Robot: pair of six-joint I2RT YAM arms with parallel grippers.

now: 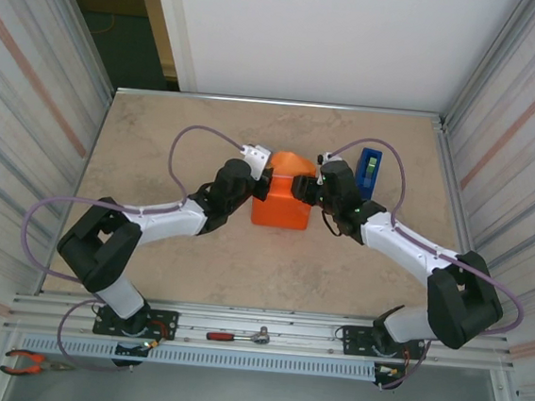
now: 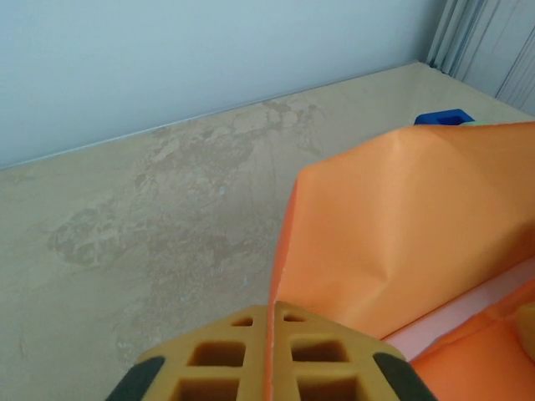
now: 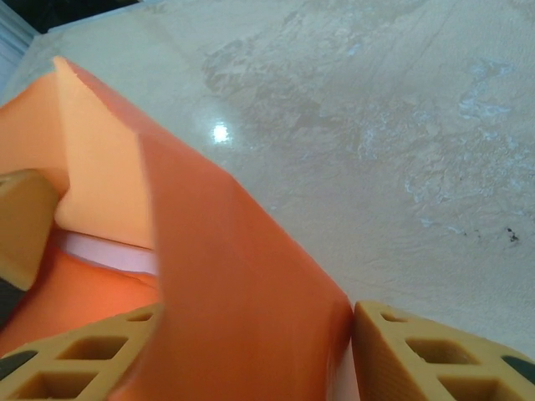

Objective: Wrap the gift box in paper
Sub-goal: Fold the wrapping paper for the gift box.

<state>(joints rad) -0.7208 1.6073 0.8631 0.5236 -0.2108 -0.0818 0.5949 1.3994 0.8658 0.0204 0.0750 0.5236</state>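
The gift box shows as an orange parcel point(image 1: 281, 207) in the middle of the table, wrapped in the paper point(image 2: 401, 225). A strip of the pale pink box point(image 2: 456, 311) shows under a raised paper flap, and again in the right wrist view point(image 3: 109, 251). My left gripper point(image 1: 262, 183) is at the parcel's left far corner, and its fingers point(image 2: 269, 316) are shut on the thin edge of that flap. My right gripper point(image 1: 306, 191) is at the parcel's right side. Its jaws point(image 3: 259, 342) are part open around a fold of the paper, with one finger point(image 3: 418, 359) pressed against its side.
An upright blue tape dispenser point(image 1: 369, 170) stands just right of the parcel, behind my right gripper; its top point(image 2: 443, 118) peeks over the paper. A red-handled ratchet point(image 1: 240, 335) lies on the front rail and pliers point(image 1: 29, 362) at the front left. Metal walls close in on both sides.
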